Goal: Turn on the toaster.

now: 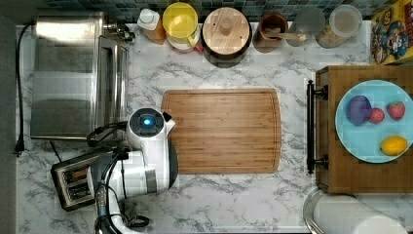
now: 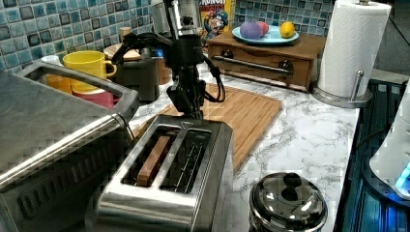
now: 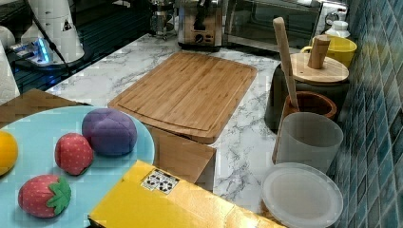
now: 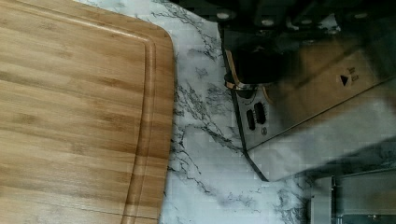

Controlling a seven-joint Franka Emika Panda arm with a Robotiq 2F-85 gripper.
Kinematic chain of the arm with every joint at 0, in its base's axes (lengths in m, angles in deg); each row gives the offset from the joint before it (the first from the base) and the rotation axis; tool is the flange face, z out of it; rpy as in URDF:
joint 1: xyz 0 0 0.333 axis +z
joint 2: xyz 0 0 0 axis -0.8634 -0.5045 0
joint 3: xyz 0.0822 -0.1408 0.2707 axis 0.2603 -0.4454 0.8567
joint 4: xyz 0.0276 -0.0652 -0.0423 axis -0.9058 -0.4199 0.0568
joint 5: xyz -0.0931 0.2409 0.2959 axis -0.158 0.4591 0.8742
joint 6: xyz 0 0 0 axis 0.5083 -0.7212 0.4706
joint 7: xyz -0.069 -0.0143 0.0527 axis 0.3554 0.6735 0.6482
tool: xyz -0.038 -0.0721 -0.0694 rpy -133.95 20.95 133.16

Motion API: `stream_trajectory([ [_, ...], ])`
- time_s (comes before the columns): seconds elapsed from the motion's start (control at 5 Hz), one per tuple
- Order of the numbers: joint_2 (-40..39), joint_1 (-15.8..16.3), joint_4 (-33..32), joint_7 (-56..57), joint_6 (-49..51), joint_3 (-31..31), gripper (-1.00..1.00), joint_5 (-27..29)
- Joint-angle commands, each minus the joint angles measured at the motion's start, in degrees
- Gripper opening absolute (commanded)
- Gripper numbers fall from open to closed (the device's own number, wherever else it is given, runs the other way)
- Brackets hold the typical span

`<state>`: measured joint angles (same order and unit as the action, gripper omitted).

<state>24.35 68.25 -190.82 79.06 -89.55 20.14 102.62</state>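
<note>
White grey-veined marble countertop (image 1: 234, 200) below a blue-green mosaic tile backsplash (image 2: 29, 29)

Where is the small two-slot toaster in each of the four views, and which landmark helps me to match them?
Top view: the toaster sits at lower left, partly under the arm.
Left view: it fills the lower centre foreground.
Right view: it stands far back at top centre.
Wrist view: its steel front with knob and buttons.
Shared landmark: the bamboo cutting board beside it.
</note>
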Motion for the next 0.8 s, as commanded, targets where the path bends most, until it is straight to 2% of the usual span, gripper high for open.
stream_trajectory([
  [0.2, -8.29, -2.76, -8.8, -5.49, -7.19, -0.73, -1.0, -4.78],
  [0.4, -8.19, -0.76, -8.75, -4.98, -7.07, -2.65, -1.0, -4.11],
  [0.8, -8.19, -0.59, -8.74, -4.94, -7.06, -2.82, -1.0, -4.06],
])
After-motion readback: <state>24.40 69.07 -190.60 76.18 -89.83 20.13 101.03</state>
